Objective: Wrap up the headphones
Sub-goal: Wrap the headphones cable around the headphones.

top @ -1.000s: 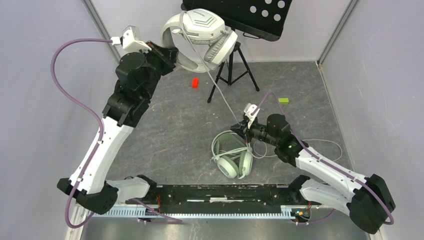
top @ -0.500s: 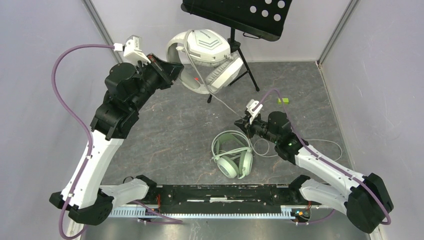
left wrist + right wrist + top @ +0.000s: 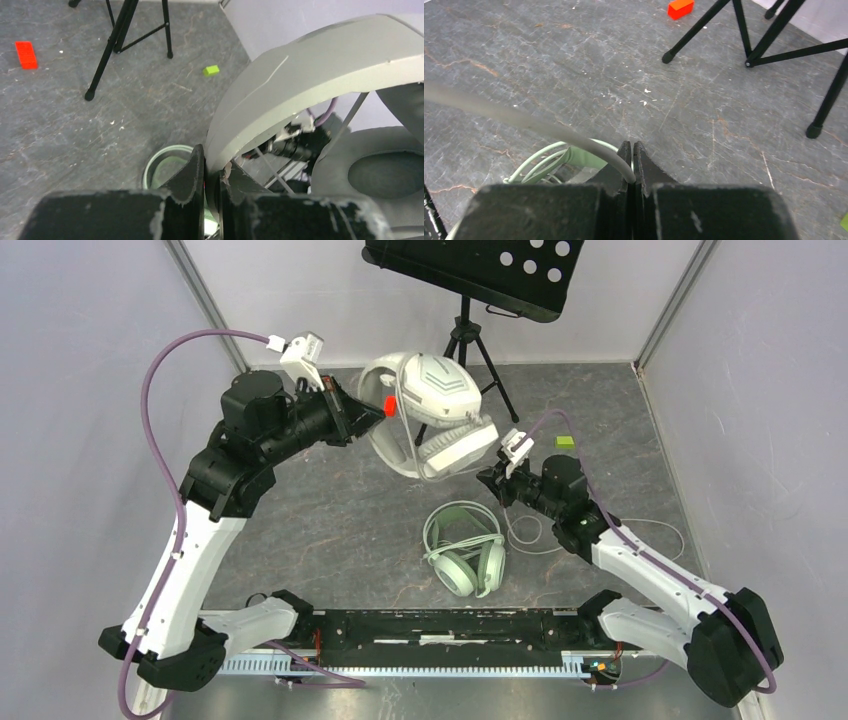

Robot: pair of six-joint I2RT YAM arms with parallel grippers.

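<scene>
The white-grey headset (image 3: 425, 415) hangs in the air toward the far middle of the scene. It is a bulky, smooth plastic thing with a broad curved headband, a chevron-marked earcup facing up and a thick padded cushion below it. The left gripper (image 3: 368, 412) has its dark, scuffed fingers (image 3: 192, 175) closed tight on the left edge of the headband, which arches up and off to the right in the left wrist view. A thin pale cable (image 3: 524, 120) droops from the headset to the right gripper (image 3: 490, 480), just right of and nearer than the earcups. Its fingers are pressed together with the cable pinched between their tips.

Below them the mint-green headset (image 3: 465, 550) lies flat on the mottled, slate-like grey surface (image 3: 330, 510), its round cushions nearest and its cable wrapped around it. A small red block (image 3: 680, 7) and a green block (image 3: 566, 441) lie farther out, near the black tripod of a music stand (image 3: 463, 325).
</scene>
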